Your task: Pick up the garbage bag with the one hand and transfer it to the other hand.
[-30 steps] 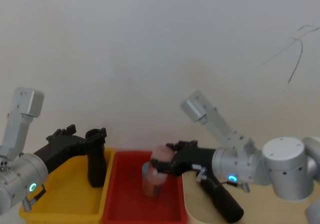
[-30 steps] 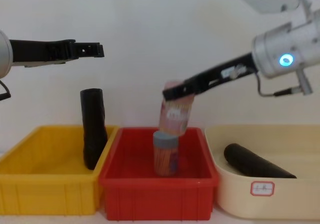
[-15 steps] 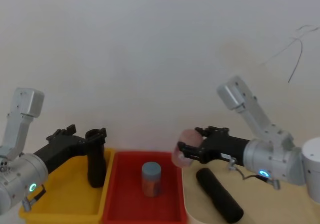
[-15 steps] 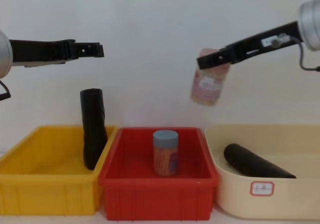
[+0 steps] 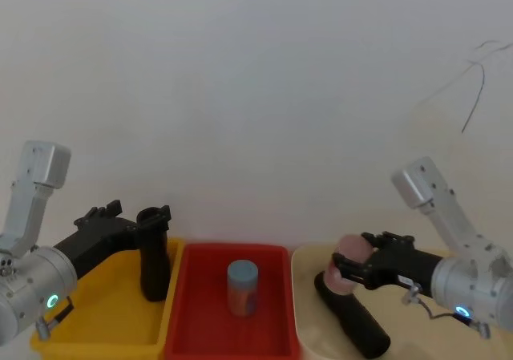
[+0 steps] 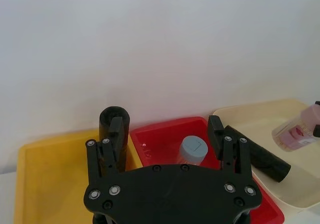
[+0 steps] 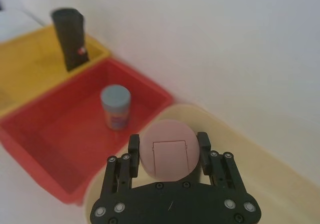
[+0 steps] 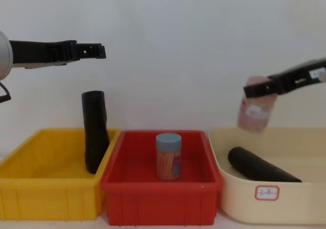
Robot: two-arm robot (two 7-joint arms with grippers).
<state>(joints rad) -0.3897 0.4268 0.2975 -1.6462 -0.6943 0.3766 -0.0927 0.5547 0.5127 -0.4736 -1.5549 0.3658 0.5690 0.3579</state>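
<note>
The garbage bag (image 8: 95, 131) stands nearly upright at the right end of the yellow bin (image 8: 51, 188), leaning toward the wall it shares with the red bin (image 8: 160, 191); its lower end shows just above the bin's front wall in the chest view. In the head view the left gripper (image 5: 152, 213) overlaps the roll's top, so contact cannot be judged there, but the chest view shows this gripper (image 8: 94, 50) well above the roll and apart from it. The left arm reaches in level from the left, and its fingers (image 6: 216, 134) are spread apart with nothing between them.

The right gripper (image 8: 254, 90) comes in from the right edge, its wrist cut off by the frame in the chest view. Its fingers (image 7: 203, 144) are clamped on the pink-capped jar (image 8: 254, 111), which hangs tilted in the air over the left part of the cream tub (image 8: 305, 193), above the second black roll (image 8: 260, 167) lying on its side there. In the head view the jar partly covers that roll's far end.

A blue-capped jar (image 8: 168, 156) stands upright in the middle of the red bin.
</note>
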